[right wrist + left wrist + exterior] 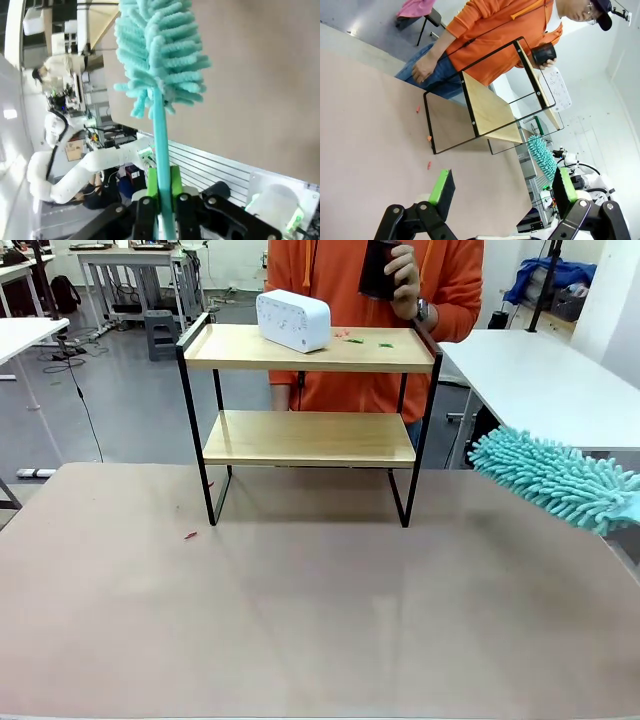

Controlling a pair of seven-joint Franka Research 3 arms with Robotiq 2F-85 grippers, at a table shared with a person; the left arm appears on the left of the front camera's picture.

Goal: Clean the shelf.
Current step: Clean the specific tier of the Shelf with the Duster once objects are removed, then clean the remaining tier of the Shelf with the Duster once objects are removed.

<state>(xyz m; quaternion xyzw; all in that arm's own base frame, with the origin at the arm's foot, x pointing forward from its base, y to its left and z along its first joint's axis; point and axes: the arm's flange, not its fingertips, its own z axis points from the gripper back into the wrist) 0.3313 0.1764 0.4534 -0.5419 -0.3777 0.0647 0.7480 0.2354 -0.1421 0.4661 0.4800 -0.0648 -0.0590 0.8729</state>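
The shelf (pixel 310 437) stands at the table's far middle, its two wooden boards in a black frame. On its top board sit a white box-shaped device (pixel 293 320) and a few small red and green scraps (pixel 362 340). My right gripper (pixel 161 182) is shut on the teal handle of a fluffy teal duster (pixel 160 55). The duster head (pixel 555 478) hovers at the table's right edge, apart from the shelf. My left gripper (pixel 503 192) is open and holds nothing; it is above the table, facing the shelf (pixel 490 105) from the side.
A person in an orange top stands behind the shelf holding a black cup (pixel 380 268) above the top board. A small red scrap (pixel 190 535) lies on the brown table (pixel 320 620) near the shelf's left front leg. A white table (pixel 540 380) stands to the right.
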